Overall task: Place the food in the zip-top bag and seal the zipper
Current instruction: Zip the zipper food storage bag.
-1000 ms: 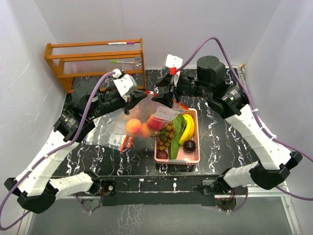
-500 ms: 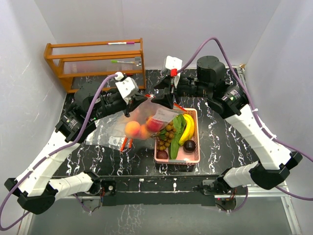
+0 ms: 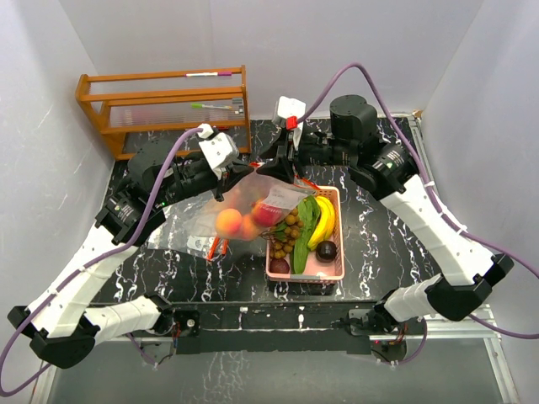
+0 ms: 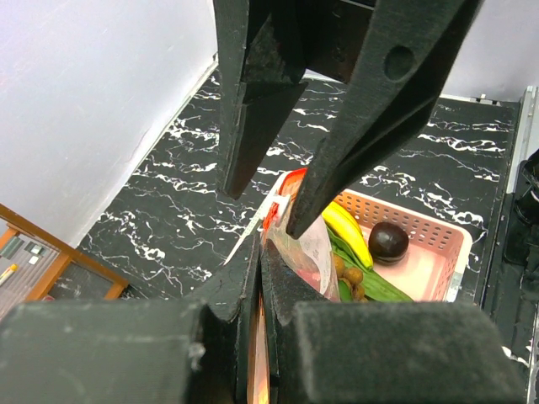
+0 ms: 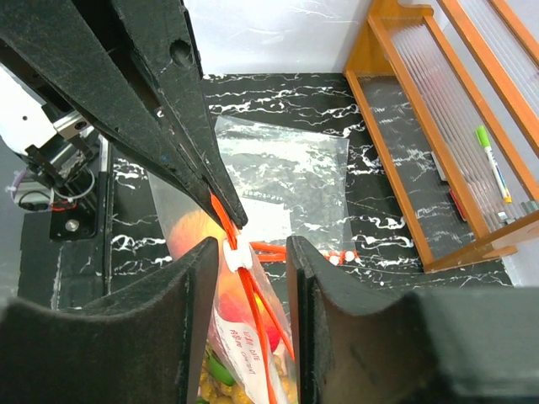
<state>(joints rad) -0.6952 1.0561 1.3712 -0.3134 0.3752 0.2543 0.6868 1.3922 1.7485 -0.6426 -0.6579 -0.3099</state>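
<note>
The clear zip-top bag (image 3: pixel 253 200) hangs above the table with orange fruits (image 3: pixel 229 220) and a red one (image 3: pixel 268 212) inside. My left gripper (image 3: pixel 226 181) is shut on the bag's top edge (image 4: pixel 271 220). My right gripper (image 3: pixel 282 171) stands open, its fingers (image 5: pixel 189 320) on either side of the white slider (image 5: pixel 236 255) on the orange zipper; the slider lies close to the left finger. More food lies in the pink basket (image 3: pixel 337 252): bananas (image 3: pixel 324 220), green cucumbers (image 3: pixel 305 225), a longan bunch (image 3: pixel 288 236) and a dark purple fruit (image 3: pixel 327 250).
A wooden rack (image 3: pixel 164 105) with pens stands at the back left. Another flat plastic bag (image 3: pixel 181 223) lies on the black marble table below the left arm. White walls close in on both sides.
The right gripper has shifted slightly left over the bag's top and its jaws have narrowed around the slider. The left gripper keeps holding the bag, which has barely moved.
</note>
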